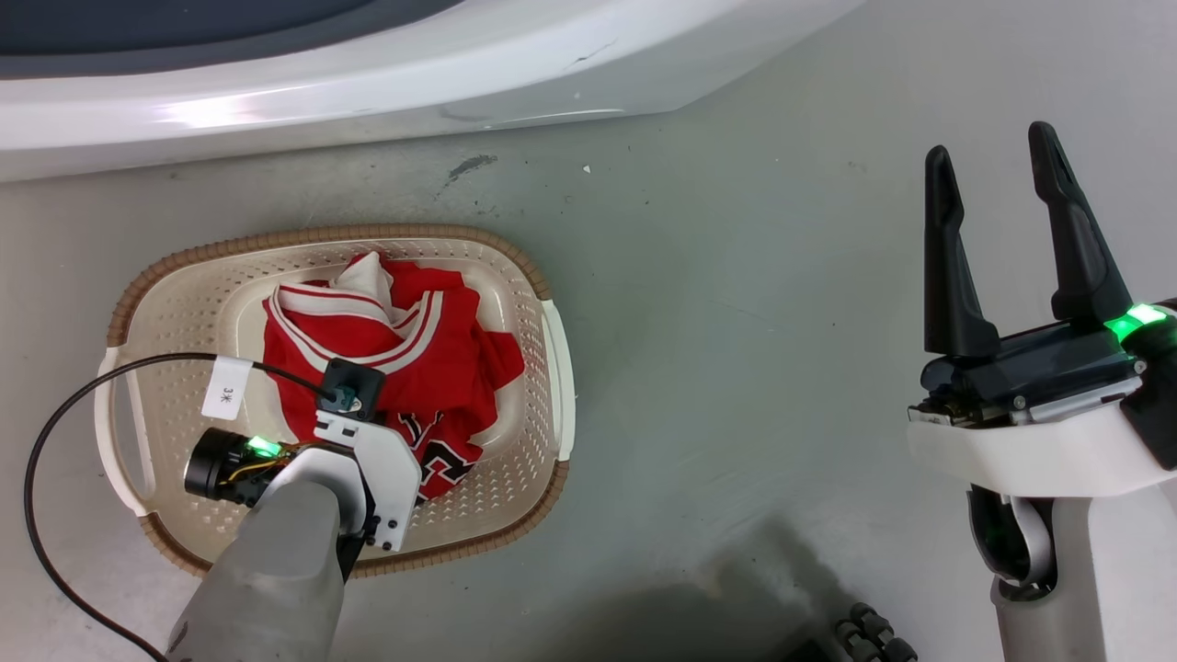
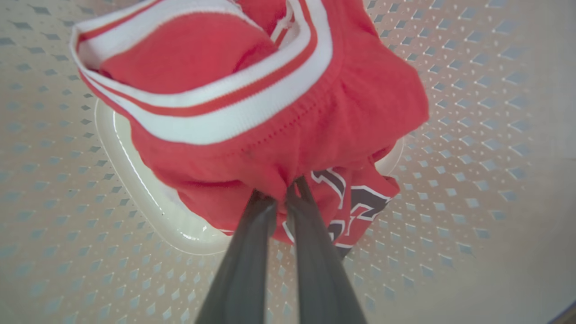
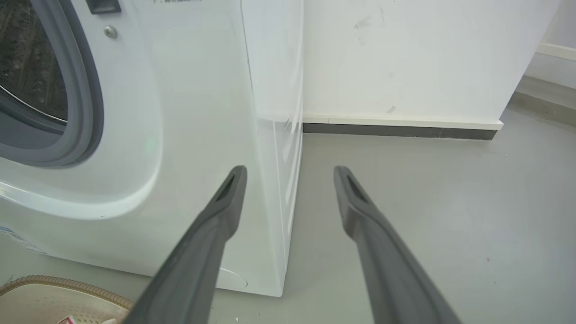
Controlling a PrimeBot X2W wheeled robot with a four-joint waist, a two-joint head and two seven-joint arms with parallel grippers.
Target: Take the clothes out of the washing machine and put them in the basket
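Red clothes (image 1: 451,368) within basket (image 1: 322,233) rim, left jaws pinching; grey floor (image 1: 736,322) beside.

Grey floor (image 3: 450,202); white wall (image 3: 405,58) with dark skirting (image 3: 396,131).

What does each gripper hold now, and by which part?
The left gripper pinches a fold of the red jersey, near its lettering. The right gripper is open and holds nothing.

White wrists (image 1: 1030,460), dark fingers (image 1: 949,276), black cable (image 1: 29,478)
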